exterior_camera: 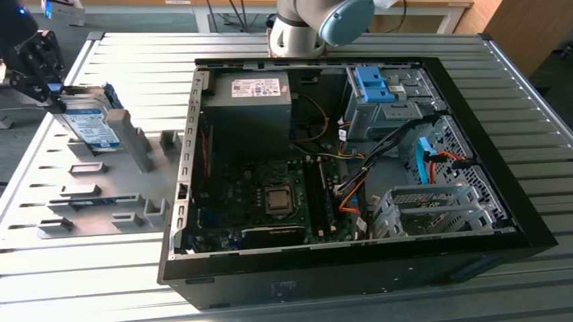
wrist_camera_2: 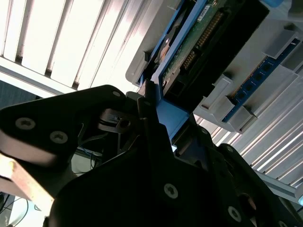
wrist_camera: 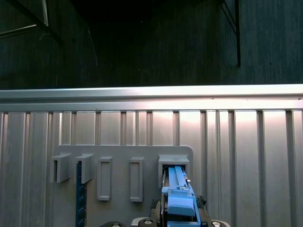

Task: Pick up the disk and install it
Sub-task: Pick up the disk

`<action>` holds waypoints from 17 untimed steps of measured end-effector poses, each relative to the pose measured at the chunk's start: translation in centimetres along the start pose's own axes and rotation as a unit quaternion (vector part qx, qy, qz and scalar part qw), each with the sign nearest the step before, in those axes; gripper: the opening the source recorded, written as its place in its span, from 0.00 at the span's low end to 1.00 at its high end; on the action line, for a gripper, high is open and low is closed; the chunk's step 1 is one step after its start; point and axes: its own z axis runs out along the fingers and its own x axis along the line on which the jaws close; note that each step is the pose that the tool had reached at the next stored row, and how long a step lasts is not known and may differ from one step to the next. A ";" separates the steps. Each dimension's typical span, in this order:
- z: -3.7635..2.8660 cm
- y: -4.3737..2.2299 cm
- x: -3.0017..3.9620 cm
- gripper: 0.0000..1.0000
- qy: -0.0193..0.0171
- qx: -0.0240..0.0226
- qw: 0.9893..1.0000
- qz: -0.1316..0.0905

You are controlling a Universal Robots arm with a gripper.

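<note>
One black gripper (exterior_camera: 59,100) grasps the flat silver, blue-railed disk (exterior_camera: 91,129) standing upright in a grey plastic holder (exterior_camera: 107,201).

Print on the disk (exterior_camera: 90,125) label and power supply sticker (exterior_camera: 255,87) is unreadable.

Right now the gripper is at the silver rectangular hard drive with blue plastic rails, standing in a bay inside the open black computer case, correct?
No. In the exterior view the disk stands in the grey slotted holder outside the case, with the gripper at it.
</note>
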 end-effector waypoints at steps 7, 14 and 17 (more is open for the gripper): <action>0.00 0.00 0.00 0.36 0.000 0.000 1.000 0.000; -0.31 0.00 0.00 0.36 0.000 0.000 1.000 0.000; -0.33 0.00 0.01 0.36 0.000 0.000 1.000 0.000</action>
